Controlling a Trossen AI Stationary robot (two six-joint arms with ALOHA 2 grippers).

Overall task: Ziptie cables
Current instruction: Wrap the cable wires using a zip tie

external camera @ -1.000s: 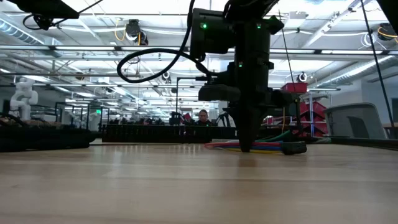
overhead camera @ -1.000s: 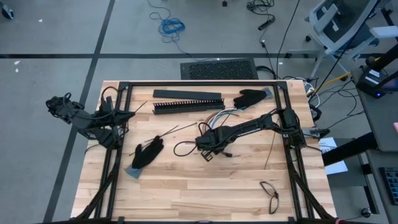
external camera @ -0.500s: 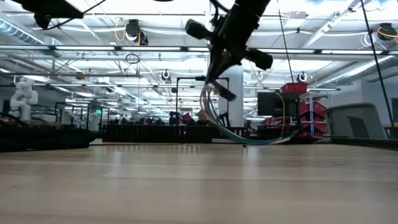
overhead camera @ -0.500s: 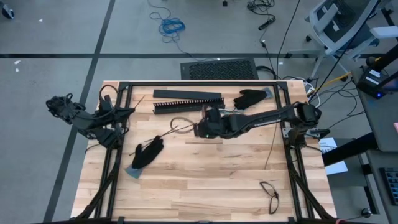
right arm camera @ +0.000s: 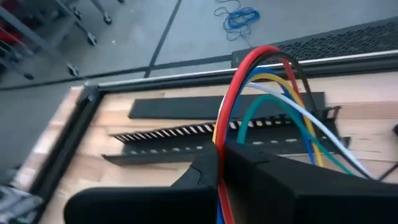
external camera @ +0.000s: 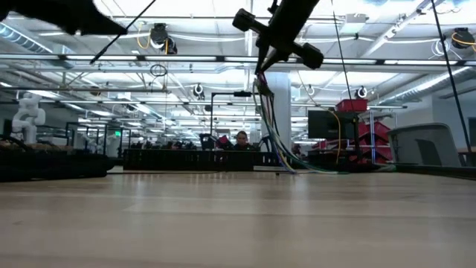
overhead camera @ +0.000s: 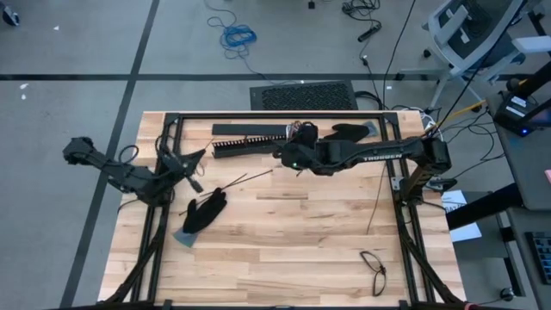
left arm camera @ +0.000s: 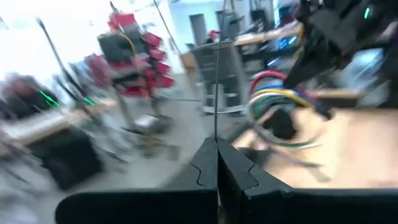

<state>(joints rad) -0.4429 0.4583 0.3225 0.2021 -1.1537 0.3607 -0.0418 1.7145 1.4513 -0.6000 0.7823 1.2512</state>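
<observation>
Right arm has swung from mid-table up to the slotted bar [overhead camera: 258,148] at the table's [overhead camera: 275,250] far edge, cables lifted with it. Right gripper [overhead camera: 297,138] sits just short of the bar's right end, jaws clamped on the cables [right arm camera: 273,87], which arc red, yellow, white, green above the bar. Left gripper [overhead camera: 191,162] hangs left of the bar, jaws pinched on a thin black ziptie [left arm camera: 217,74]
</observation>
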